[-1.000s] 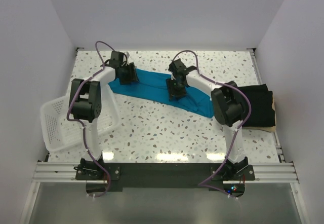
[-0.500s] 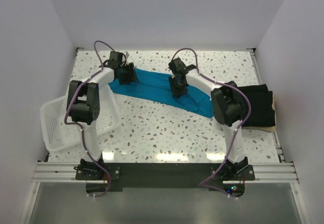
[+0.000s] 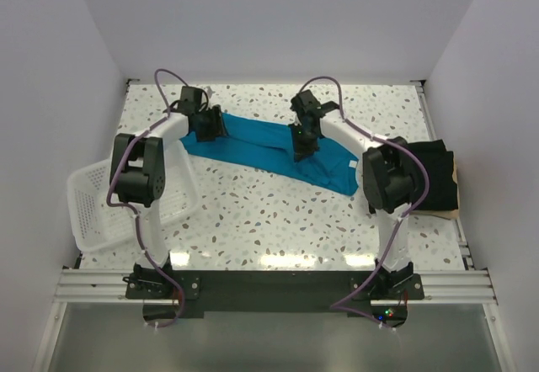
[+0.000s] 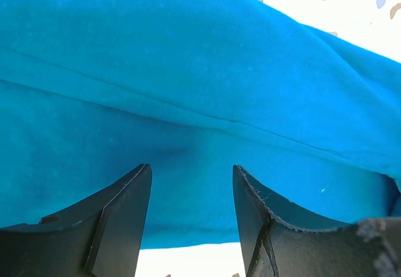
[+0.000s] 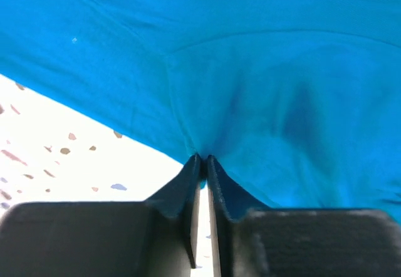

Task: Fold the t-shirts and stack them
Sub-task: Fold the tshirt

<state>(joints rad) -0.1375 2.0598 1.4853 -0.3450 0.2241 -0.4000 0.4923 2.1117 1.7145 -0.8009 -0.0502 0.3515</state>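
Note:
The teal-blue t-shirt (image 3: pixel 261 143) lies as a long band across the far middle of the table. My left gripper (image 3: pixel 216 124) is at its left end; in the left wrist view it (image 4: pixel 191 211) is open, its jaws apart over the shirt's edge (image 4: pixel 188 101). My right gripper (image 3: pixel 303 146) is over the shirt's middle right; in the right wrist view it (image 5: pixel 202 159) is shut, pinching the edge of the teal cloth (image 5: pixel 250 70). The black t-shirt (image 3: pixel 434 174) lies folded at the table's right edge.
A white plastic mesh basket (image 3: pixel 88 199) stands at the left front, partly under my left arm. The speckled table (image 3: pixel 269 220) ends at white walls at the back and both sides.
My right gripper has moved a little right and toward the far side along the teal shirt. The left gripper has hardly moved.

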